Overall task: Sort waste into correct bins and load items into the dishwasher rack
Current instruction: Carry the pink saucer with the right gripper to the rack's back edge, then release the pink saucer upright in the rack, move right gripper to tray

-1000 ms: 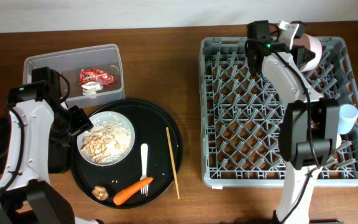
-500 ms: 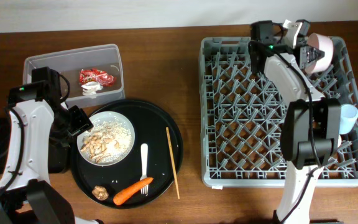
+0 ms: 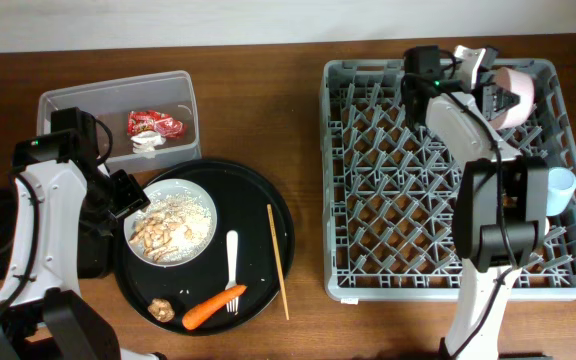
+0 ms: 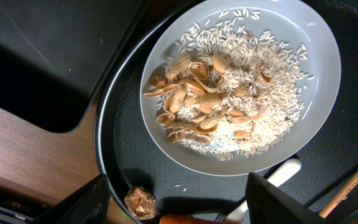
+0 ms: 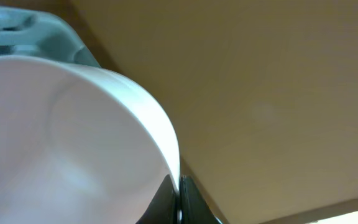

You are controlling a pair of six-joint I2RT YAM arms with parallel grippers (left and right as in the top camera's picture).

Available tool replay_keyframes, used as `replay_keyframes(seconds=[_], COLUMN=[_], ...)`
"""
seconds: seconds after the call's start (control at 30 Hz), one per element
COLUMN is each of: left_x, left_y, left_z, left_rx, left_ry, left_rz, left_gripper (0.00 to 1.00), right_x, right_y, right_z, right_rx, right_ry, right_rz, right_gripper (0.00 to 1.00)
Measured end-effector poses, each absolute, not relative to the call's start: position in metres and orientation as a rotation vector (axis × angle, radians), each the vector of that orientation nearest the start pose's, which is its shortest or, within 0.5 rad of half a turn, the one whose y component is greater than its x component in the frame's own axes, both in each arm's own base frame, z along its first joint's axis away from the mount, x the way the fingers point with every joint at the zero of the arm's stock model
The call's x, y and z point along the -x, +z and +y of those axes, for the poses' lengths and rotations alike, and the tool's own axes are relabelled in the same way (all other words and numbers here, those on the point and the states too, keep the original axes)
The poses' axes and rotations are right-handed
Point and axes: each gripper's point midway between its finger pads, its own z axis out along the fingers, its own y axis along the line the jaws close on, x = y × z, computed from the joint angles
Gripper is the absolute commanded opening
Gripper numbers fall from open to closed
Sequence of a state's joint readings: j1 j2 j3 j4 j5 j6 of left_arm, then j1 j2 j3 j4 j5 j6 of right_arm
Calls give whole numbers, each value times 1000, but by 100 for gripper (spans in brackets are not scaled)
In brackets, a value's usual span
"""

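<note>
Left gripper (image 3: 129, 196) spread wide over the plate (image 4: 325, 81), wrist view alone showing its scraps (image 4: 197, 106) as peanut shells and rice, right gripper (image 5: 178, 196) pinching the bowl (image 5: 73, 124) rim over the far right corner of the rack (image 3: 368, 200), brown wooden table (image 3: 298, 120), pale wall (image 3: 168, 20)

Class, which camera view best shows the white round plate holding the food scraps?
The left wrist view: the white round plate fills about a third of the frame, with rice grains and peanut shells distinct. The overhead view shows it small, on the large round black tray. The right wrist view does not show it.
</note>
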State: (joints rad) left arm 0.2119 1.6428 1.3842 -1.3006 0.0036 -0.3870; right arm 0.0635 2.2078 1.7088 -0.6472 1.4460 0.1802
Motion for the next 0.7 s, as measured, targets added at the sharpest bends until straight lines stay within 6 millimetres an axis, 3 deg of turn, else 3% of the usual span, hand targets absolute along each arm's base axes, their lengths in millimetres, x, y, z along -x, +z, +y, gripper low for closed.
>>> replay_keyframes(seconds=[0.1, 0.2, 0.23, 0.3, 0.4, 0.6, 0.7], left_x=[-288, -288, -288, -288, -288, -289, -289], left_y=[126, 126, 126, 126, 126, 126, 126], left_z=[61, 61, 61, 61, 61, 61, 62], left_rx=[923, 923, 923, 923, 922, 922, 921], left_ry=[-7, -7, -7, -7, -8, -8, -8], left_rz=[2991, 2991, 2991, 2991, 2989, 2988, 2986], left_gripper=[69, 70, 69, 69, 69, 70, 70], right_x=[-473, -472, -472, -471, -464, -441, -437], right_y=[170, 162, 155, 145, 133, 121, 111], right_z=[-133, -129, -124, -116, -106, -92, -78], right_rx=[-471, -423, -391, -331, -237, -234, -309], right_ry=[-1677, -1660, -1639, -1614, -1597, -1561, -1392], right_rz=[2011, 2073, 2115, 2183, 2282, 2380, 2464], right_gripper=[8, 37, 52, 68, 84, 89, 96])
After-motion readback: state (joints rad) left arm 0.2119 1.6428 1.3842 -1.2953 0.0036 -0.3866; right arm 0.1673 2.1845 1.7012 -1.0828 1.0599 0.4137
